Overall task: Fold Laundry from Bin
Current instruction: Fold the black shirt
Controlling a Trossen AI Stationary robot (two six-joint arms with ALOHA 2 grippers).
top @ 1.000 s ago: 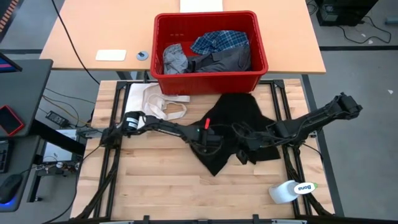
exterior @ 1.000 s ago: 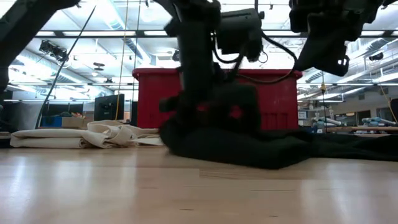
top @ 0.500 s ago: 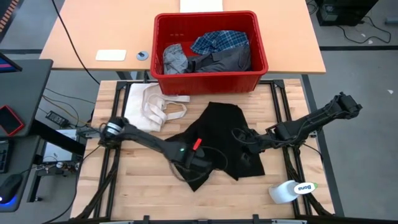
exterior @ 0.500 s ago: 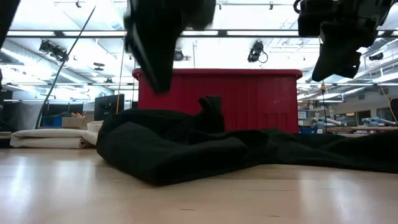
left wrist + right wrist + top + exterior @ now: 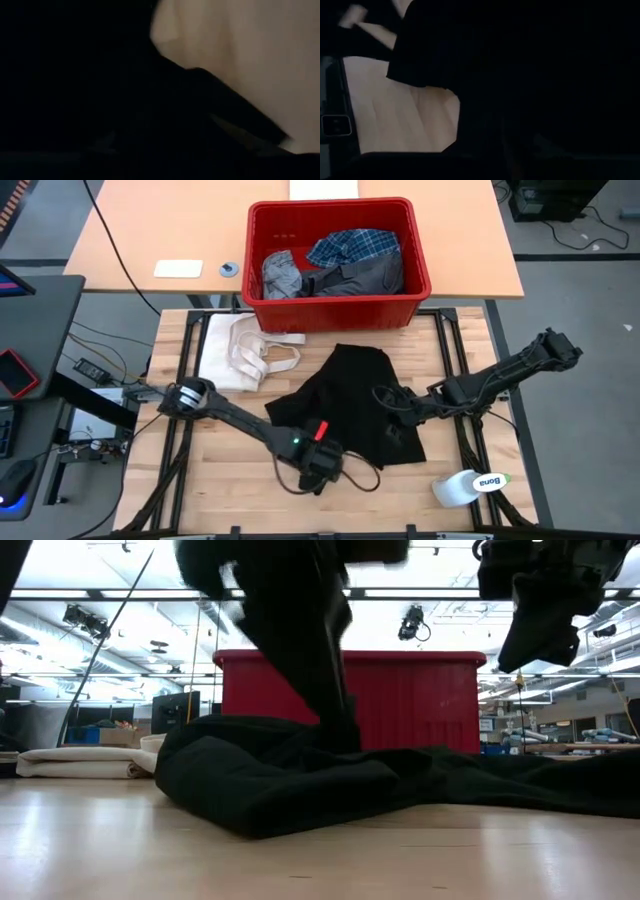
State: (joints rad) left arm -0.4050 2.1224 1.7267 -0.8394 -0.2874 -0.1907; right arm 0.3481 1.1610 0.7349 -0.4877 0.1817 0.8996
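Note:
A large black garment (image 5: 355, 400) lies crumpled on the wooden table, in front of the red bin (image 5: 335, 312); the low view shows it as a low heap (image 5: 300, 780). In the bin lie a plaid shirt (image 5: 355, 248), a light grey piece (image 5: 280, 275) and a dark grey piece (image 5: 368, 278). My left gripper (image 5: 320, 472) is at the garment's near left edge, and whether it touches the cloth is not visible. My right gripper (image 5: 388, 408) hangs above the garment's right half; in the low view it (image 5: 520, 645) is clear of the cloth. Both wrist views are largely dark.
A cream-white cloth with strap loops (image 5: 245, 350) lies at the table's far left, beside the bin. A white cylinder with a label (image 5: 470, 486) lies near the table's near right corner. Bare wood shows along the near edge and at the near left.
My left gripper has moved toward the table's near edge, rolling its wrist. At first it drew the black garment's left part with it, away from the bin. In the last half second the garment has lain still while the gripper went on.

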